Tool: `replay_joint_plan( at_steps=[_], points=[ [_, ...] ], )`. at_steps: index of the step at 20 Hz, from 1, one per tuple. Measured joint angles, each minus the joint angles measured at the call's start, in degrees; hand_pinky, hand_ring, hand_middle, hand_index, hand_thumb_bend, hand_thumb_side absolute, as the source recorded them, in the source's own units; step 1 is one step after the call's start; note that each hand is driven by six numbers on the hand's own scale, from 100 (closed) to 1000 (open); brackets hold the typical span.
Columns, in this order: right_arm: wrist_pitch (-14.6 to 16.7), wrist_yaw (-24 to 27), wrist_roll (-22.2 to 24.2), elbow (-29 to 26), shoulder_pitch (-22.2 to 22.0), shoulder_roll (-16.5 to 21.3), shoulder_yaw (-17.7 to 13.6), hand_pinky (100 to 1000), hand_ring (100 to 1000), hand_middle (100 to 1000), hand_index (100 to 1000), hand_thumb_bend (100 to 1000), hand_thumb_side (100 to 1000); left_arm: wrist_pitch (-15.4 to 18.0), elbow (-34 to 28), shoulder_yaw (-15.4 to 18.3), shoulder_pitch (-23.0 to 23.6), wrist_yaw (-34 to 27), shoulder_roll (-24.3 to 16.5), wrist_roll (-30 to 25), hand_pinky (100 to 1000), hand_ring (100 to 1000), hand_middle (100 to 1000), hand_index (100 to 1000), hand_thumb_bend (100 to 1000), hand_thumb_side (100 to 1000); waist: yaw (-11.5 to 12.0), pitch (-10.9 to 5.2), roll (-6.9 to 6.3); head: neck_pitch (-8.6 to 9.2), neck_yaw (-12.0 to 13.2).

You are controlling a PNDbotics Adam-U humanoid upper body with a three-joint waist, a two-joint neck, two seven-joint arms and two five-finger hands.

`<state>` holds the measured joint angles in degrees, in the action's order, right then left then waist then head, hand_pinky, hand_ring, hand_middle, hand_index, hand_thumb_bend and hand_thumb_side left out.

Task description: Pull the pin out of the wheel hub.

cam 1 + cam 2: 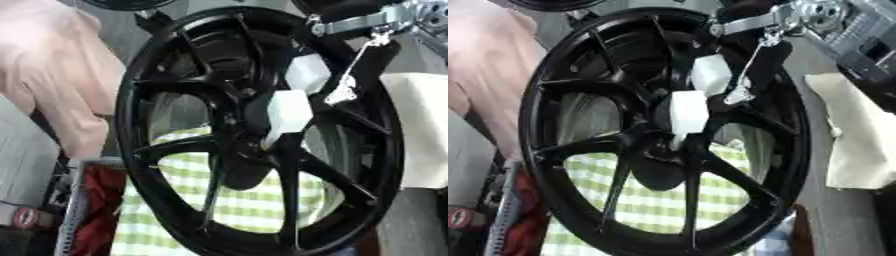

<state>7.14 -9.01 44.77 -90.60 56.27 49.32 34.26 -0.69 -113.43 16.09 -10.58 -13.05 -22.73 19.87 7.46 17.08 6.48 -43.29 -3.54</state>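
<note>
A black spoked wheel (175, 150) stands upright and fills both views. Its hub (654, 145) is at the centre, where the spokes meet. My right hand (289, 112) comes in from the upper right on a silver and black wrist (750, 22). The hand's fingers are up and to the right of the hub's centre. The pin shows in both views, its white block head at the hub. My left hand is in neither view.
A person's pink sleeve (52, 75) is close against the wheel's left rim. Behind the spokes lies a green and white checked cloth (245, 205). A cream cloth (855, 140) lies to the right, and something red (101, 210) with a metal strip sits at the lower left.
</note>
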Motion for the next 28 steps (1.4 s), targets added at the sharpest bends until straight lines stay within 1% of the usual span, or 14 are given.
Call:
replay_joint_plan(
  at_steps=[4,8,9,19,25,28],
  points=[
    [0.1,-0.2,-0.2,0.0,-0.4,0.4,-0.4,890,800,701,778,455,308,0.0,0.0,0.0,0.0,0.0,0.0,-0.3,818,635,697,842,194,792,-0.1,0.12,-0.03,0.0,0.2],
    [-0.1,-0.2,-0.5,0.0,-0.6,0.4,-0.6,889,795,692,764,452,298,-0.1,0.0,0.0,0.0,0.3,0.0,-0.4,818,635,698,842,190,799,-0.1,0.12,-0.08,0.03,0.2],
    [-0.1,-0.2,-0.5,0.0,-0.6,0.4,-0.7,889,794,690,762,452,310,-0.1,0.0,0.0,0.0,0.3,0.0,-0.5,818,635,698,842,190,799,-0.2,0.13,-0.1,0.04,0.2],
    [-0.6,1.2,-0.9,0.0,-0.6,0.4,-1.1,888,791,689,768,452,320,-0.3,0.0,0.0,0.0,0.5,0.0,-0.7,820,636,698,843,188,802,-0.3,0.13,0.0,0.09,0.3],
    [-0.9,1.7,-1.0,-0.3,-0.6,0.4,-1.3,886,786,675,755,449,309,-0.3,0.0,0.0,0.0,0.5,0.0,-0.7,821,636,699,843,188,803,-0.3,0.13,0.06,0.09,0.4],
    [-1.1,1.8,-1.3,-0.3,-0.5,0.4,-1.4,887,785,657,737,432,291,-0.3,0.0,0.0,0.0,0.5,0.0,-0.7,822,635,698,843,187,804,-0.3,0.13,0.11,0.1,0.4]
  ],
)
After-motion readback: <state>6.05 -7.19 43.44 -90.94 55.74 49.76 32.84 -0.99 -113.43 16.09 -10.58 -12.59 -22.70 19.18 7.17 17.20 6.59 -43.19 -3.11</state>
